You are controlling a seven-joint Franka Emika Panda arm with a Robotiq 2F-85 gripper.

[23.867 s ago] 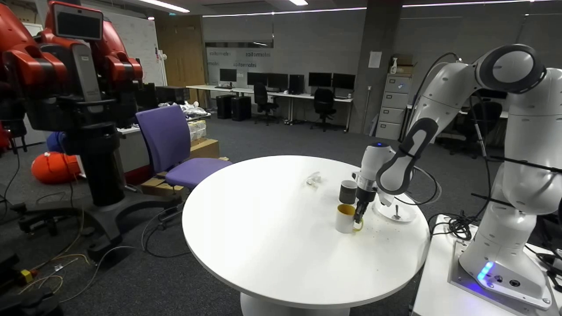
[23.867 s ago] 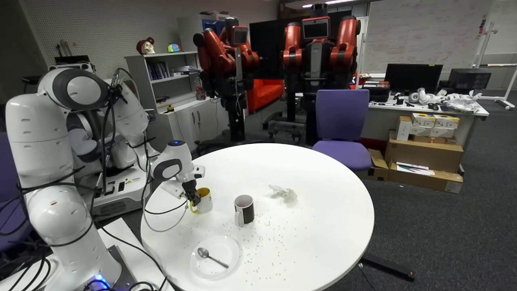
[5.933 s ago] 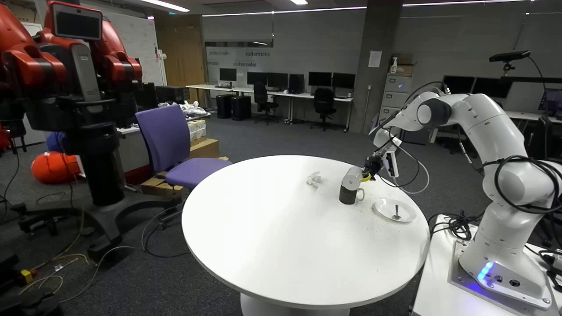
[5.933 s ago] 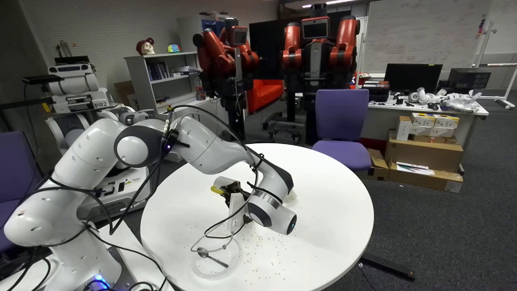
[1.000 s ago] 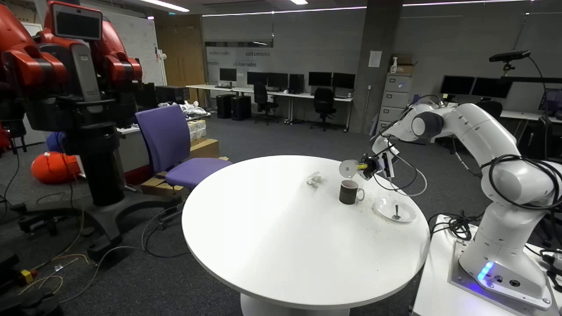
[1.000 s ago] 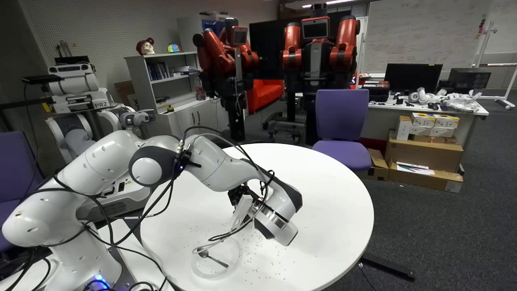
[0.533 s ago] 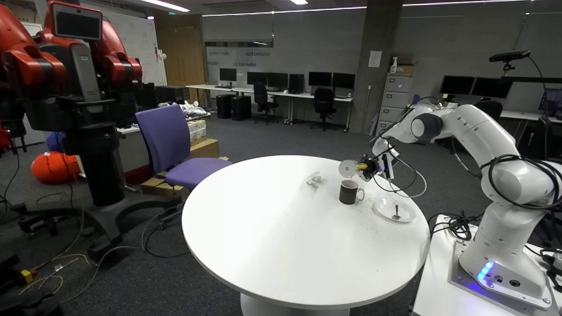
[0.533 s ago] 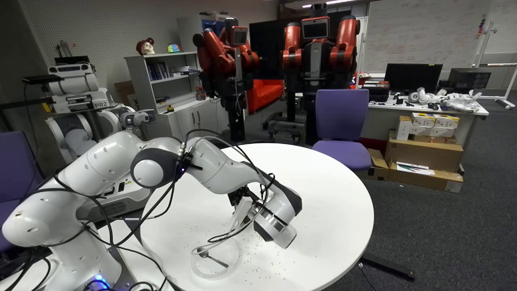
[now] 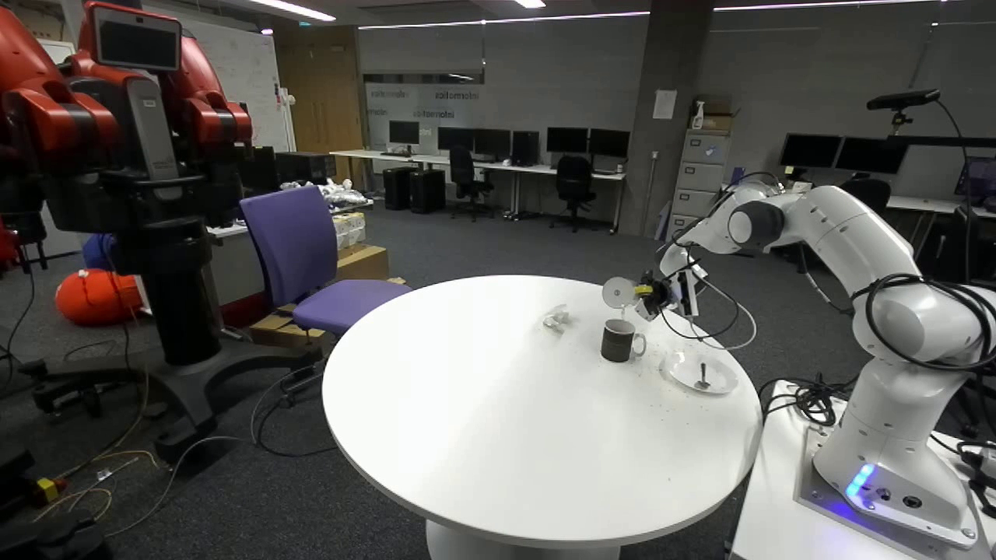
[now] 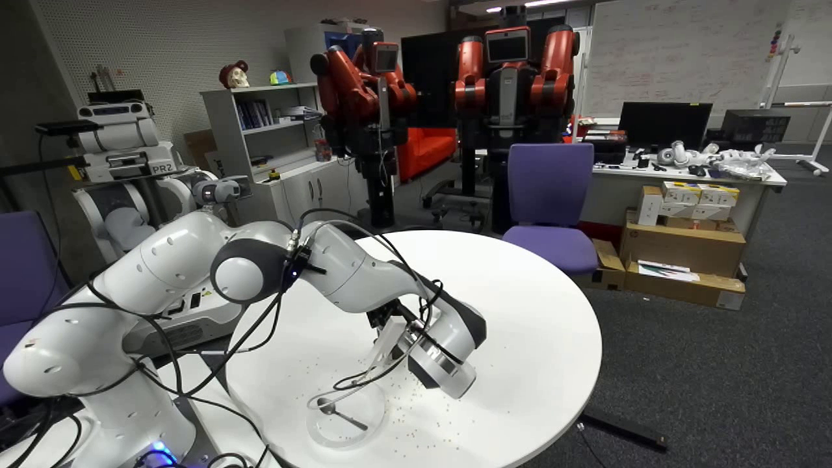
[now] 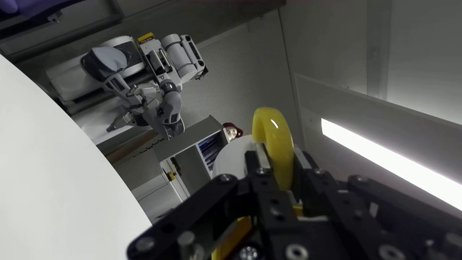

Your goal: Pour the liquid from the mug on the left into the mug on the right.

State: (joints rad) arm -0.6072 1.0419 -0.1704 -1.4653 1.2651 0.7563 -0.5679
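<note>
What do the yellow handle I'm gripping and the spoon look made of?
Yellow handle: likely glazed ceramic, possibly plastic; smooth and glossy, with a sharp highlight in the wrist view.
Spoon: probably metal, satin-looking, from its grey, subtly shaded surface.

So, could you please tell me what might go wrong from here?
The pour could miss the dark mug, since the white mug is tipped above it with a visible gap; spills might reach the table. The white mug could also twist or slip, as the gripper holds it only by its yellow handle.
</note>
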